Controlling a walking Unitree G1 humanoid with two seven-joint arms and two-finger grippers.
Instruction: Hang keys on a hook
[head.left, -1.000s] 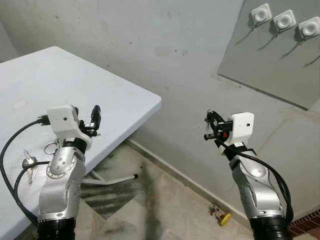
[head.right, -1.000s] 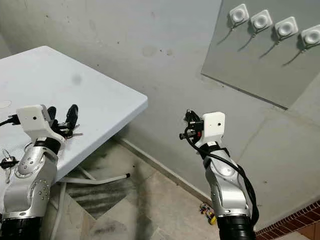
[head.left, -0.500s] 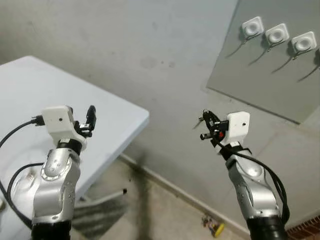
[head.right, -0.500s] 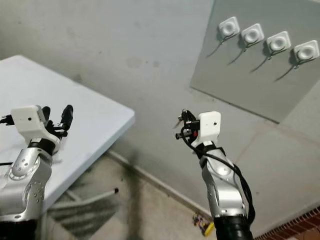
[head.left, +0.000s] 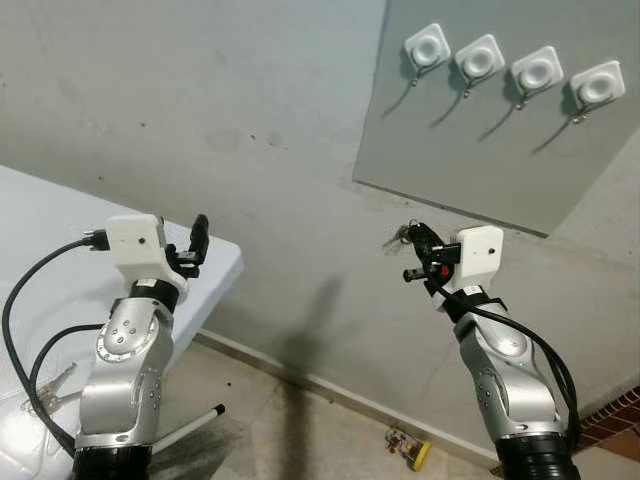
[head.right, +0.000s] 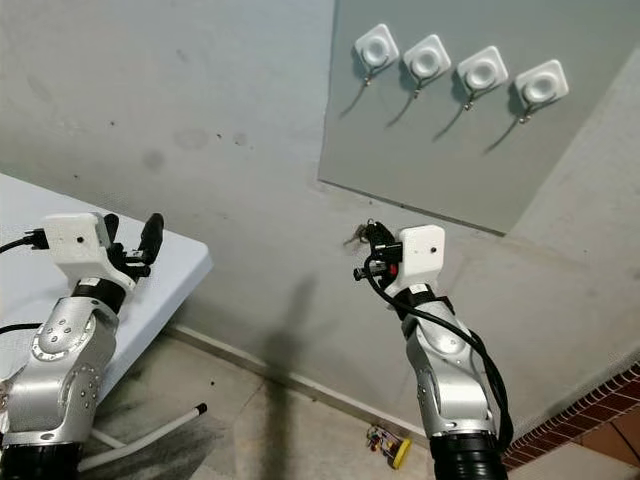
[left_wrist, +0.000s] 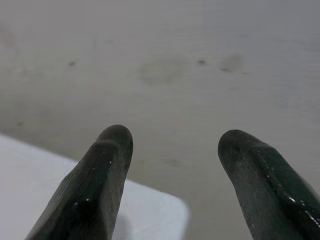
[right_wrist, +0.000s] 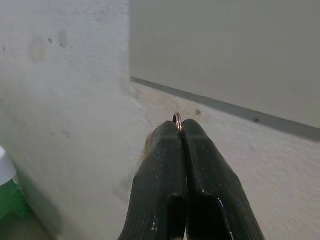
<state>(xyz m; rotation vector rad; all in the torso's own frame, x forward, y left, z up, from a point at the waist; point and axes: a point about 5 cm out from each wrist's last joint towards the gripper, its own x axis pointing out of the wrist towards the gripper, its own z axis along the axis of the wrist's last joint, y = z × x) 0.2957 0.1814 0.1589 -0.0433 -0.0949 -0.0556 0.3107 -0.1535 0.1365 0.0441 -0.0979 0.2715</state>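
My right gripper (head.left: 417, 240) is raised in front of the grey wall, shut on a key ring (right_wrist: 177, 120) whose thin metal loop pokes out past the fingertips. A key (head.left: 400, 236) sticks out beside the fingers. Four white hooks (head.left: 427, 46) sit in a row on a grey board (head.left: 470, 130) high on the wall, above and to the right of that gripper. My left gripper (head.left: 197, 240) is held up over the corner of the white table (head.left: 40, 260), open and empty, its fingers (left_wrist: 107, 165) spread apart.
A small yellow and red object (head.left: 408, 447) lies on the tiled floor by the wall base. A white table leg (head.left: 190, 425) slants near the floor. Red brick edging (head.left: 625, 410) shows at the far right.
The camera has swung right and up, so the table has slid left and the hook board now sits lower and more central. Both arms have moved with the camera; the right gripper stays shut on the ring.
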